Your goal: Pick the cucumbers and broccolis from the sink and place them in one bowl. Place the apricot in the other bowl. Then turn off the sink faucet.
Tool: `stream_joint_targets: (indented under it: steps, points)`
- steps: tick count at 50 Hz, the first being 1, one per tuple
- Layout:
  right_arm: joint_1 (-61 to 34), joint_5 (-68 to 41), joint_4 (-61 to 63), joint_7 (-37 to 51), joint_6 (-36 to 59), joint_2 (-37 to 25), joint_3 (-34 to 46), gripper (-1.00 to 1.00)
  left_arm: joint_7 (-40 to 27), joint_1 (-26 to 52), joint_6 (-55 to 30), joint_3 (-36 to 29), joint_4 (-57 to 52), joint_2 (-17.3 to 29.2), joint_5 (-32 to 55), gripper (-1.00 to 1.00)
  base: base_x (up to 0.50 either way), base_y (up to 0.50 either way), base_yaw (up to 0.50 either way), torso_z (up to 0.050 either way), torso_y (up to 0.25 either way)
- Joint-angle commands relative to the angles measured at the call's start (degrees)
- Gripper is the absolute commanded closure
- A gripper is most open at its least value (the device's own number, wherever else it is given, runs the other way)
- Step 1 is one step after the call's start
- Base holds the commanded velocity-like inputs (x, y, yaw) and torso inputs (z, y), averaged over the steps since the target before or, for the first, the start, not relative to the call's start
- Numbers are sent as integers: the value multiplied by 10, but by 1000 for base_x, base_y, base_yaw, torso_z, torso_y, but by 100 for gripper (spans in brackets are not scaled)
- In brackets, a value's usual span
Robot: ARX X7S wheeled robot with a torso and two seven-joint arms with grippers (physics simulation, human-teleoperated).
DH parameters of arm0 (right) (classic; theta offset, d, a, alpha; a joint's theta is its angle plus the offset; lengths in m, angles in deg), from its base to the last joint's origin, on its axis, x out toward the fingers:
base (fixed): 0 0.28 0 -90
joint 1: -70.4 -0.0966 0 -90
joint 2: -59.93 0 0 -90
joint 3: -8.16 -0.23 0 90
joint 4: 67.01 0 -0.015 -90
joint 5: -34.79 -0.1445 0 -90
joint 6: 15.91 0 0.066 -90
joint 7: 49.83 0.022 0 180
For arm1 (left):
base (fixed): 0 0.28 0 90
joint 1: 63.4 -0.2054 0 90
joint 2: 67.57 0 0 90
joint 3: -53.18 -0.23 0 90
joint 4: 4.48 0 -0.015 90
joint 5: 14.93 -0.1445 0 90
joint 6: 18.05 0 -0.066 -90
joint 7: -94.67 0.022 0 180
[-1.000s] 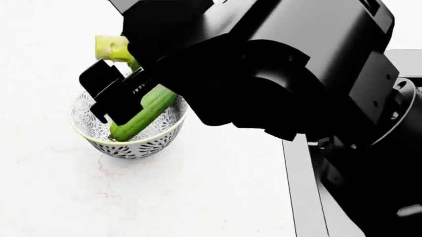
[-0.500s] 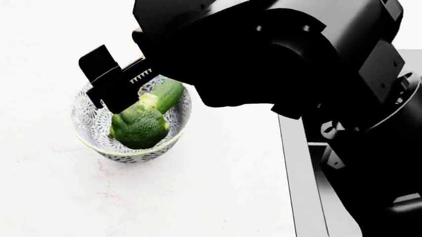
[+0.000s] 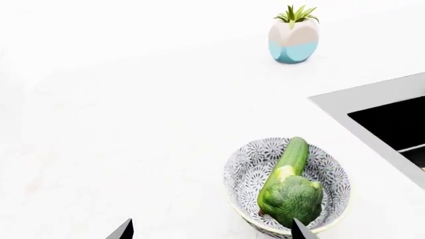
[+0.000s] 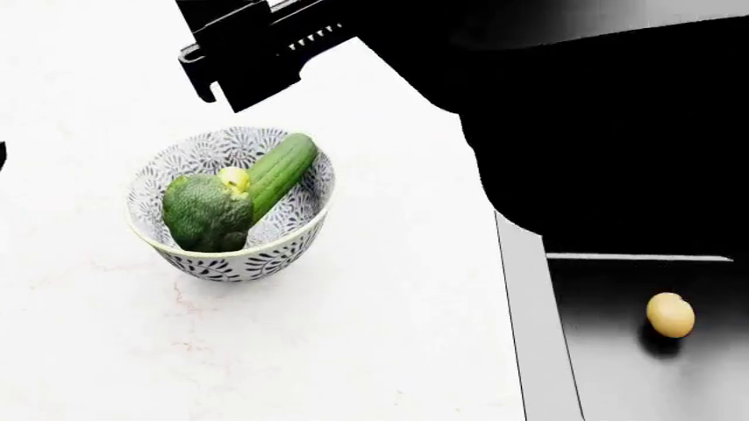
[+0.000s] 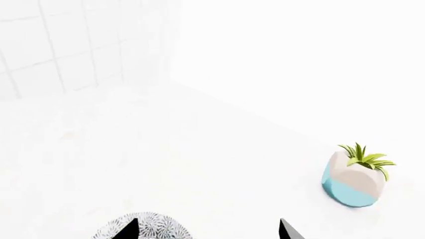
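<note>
Green cucumber (image 4: 281,170) and broccoli (image 4: 206,211) already lie in the patterned bowl (image 4: 293,238) at left of the head view; the apricot (image 4: 669,315) waits in the sink (image 4: 620,368), lower right. Right tool (image 4: 240,53) above is wide, empty; left tool (image 3: 209,230) likewise. White bowl and faucet unseen.

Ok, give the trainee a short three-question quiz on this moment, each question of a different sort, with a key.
1. True or false: the apricot already lies in a bowl.
2. Multiple choice: what lies in the patterned bowl? A) a cucumber and a broccoli; B) the apricot alone; C) nothing.
3. Fill in: the potted plant stands on the ____, apart from the bowl.

Key: 1. False, it lies in the sink. 2. A. 3. counter.
</note>
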Motion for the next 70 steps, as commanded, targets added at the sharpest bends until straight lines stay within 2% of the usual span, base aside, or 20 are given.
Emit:
stream_joint_targets:
  steps: [1,8,18,27,32,41,57,70]
  points:
    - [-22,-230,168,206,-18,-112,-66,-100,17,-19,29,18,-31,-22,-16,-100,0,0,0,0,0]
    - [-47,-344,234,284,-49,-210,-72,-100,20,-35,44,22,-50,-32,-28,-100,0,0,0,0,0]
    - [-88,-391,223,304,-39,-302,-88,-100,25,-39,46,24,-63,-36,-51,-100,0,0,0,0,0]
    - [-102,-401,206,296,-25,-354,-107,-100,-9,30,20,4,-28,-69,-41,-100,0,0,0,25,-225]
    - [-110,-407,202,291,-22,-371,-114,-100,-12,46,16,-1,-18,-80,-36,-100,0,0,0,30,-216]
    - [-157,-437,188,308,-10,-392,-104,-100,-74,124,16,-2,-49,-72,59,-100,0,0,0,7,-48]
    - [-142,-409,168,291,14,-419,-110,-100,-65,111,17,-4,-56,-71,51,-100,-205,-470,0,0,0]
    - [-131,-332,121,273,56,-372,-83,-100,-64,101,20,-10,-62,-73,46,-100,-214,-478,0,0,0]
